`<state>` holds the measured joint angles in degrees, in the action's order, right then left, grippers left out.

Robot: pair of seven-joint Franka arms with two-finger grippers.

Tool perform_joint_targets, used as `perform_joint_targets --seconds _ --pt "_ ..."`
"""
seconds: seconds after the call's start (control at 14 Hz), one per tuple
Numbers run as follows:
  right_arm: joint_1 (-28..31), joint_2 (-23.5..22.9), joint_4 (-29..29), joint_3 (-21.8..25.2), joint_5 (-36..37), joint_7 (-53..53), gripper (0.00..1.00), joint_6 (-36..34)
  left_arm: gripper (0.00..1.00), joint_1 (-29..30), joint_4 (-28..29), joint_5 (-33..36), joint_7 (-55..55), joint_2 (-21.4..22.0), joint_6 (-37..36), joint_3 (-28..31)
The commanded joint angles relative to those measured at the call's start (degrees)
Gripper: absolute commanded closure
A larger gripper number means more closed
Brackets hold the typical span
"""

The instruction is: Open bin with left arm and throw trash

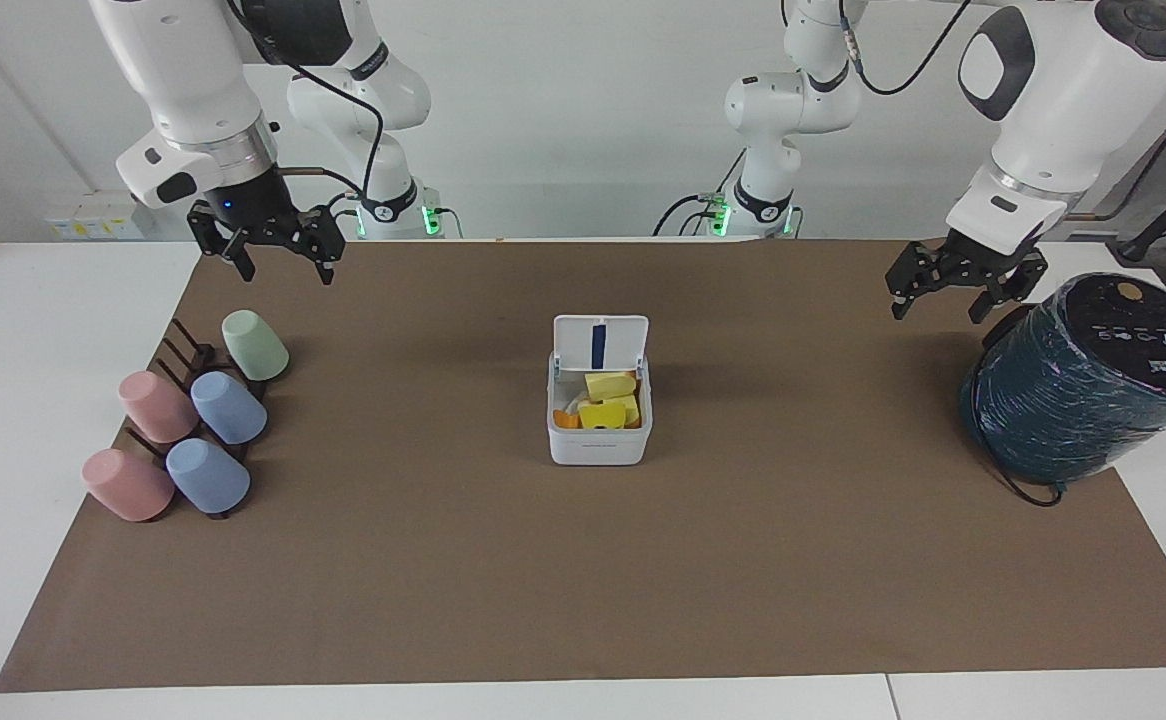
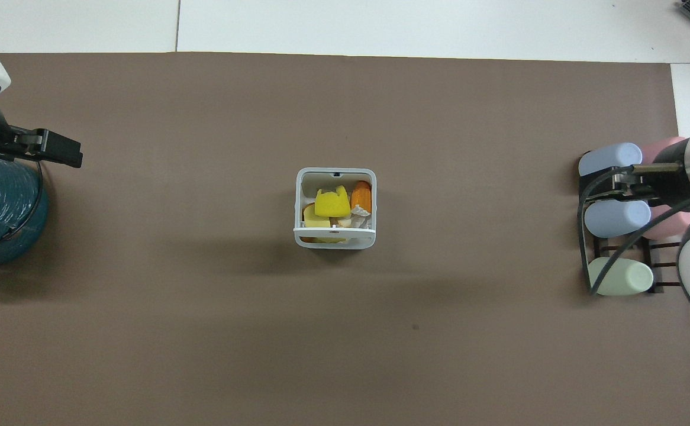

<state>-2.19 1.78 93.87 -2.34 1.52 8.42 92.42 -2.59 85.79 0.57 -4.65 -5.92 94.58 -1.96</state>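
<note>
The white bin (image 1: 598, 446) stands in the middle of the brown mat, its lid (image 1: 600, 342) raised upright with the blue strip showing. Inside lie the trash pieces: a bright yellow notched chunk (image 2: 332, 203), an orange stub (image 2: 361, 196) and a pale yellow bread slice (image 2: 314, 216). My left gripper (image 1: 938, 308) hangs open and empty in the air beside the teal cylinder, well apart from the bin; it also shows in the overhead view (image 2: 64, 151). My right gripper (image 1: 283, 272) hangs open and empty over the mat's edge by the cup rack.
A big dark teal wrapped cylinder (image 1: 1083, 385) stands at the left arm's end of the mat. A dark rack with several pastel cups (image 1: 228, 408) lies at the right arm's end. The mat (image 1: 583, 580) spans most of the table.
</note>
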Motion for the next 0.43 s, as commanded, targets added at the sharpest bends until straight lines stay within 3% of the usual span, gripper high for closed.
perform_joint_targets --seconds 0.0,0.36 --pt "0.1 1.0 1.5 0.0 -0.3 -0.3 0.0 0.2 0.0 0.6 2.3 0.8 -0.8 2.1 0.4 -0.3" --pt "0.1 1.3 2.1 0.0 -0.3 -0.3 0.0 -0.4 0.0 0.6 2.3 0.8 -0.9 2.1 0.4 -0.3"
